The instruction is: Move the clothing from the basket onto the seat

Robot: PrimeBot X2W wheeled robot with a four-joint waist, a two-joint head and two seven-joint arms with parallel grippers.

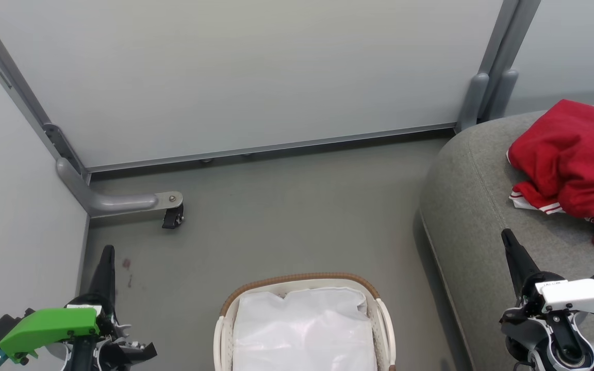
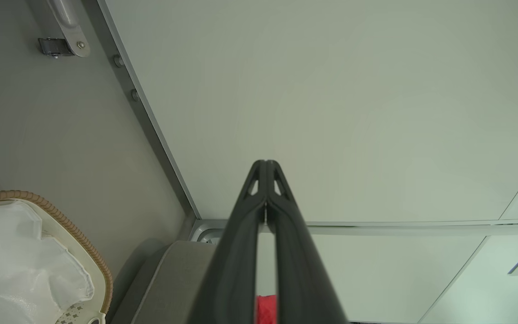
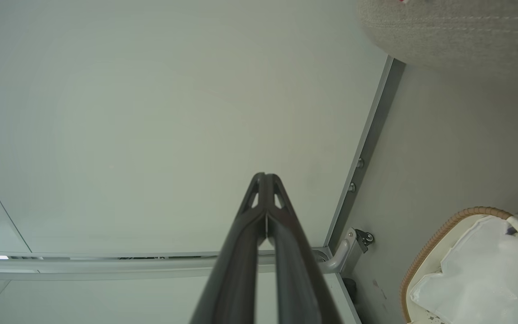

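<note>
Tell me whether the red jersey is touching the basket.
Apart. The head view shows the jersey heaped on the grey seat, with a strip of floor between the seat and the basket.

Cropping the jersey (image 1: 570, 154) and the seat (image 1: 472, 206) at 3 o'clock, the basket (image 1: 297, 278) at 6 o'clock; burying the jersey's number in folds; masking all but a red sliver behind fingers (image 2: 236, 261) of the left gripper (image 2: 265, 163)

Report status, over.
Both shut, empty: left gripper, right gripper. Jersey on seat, out of basket. Nothing in the way.
</note>
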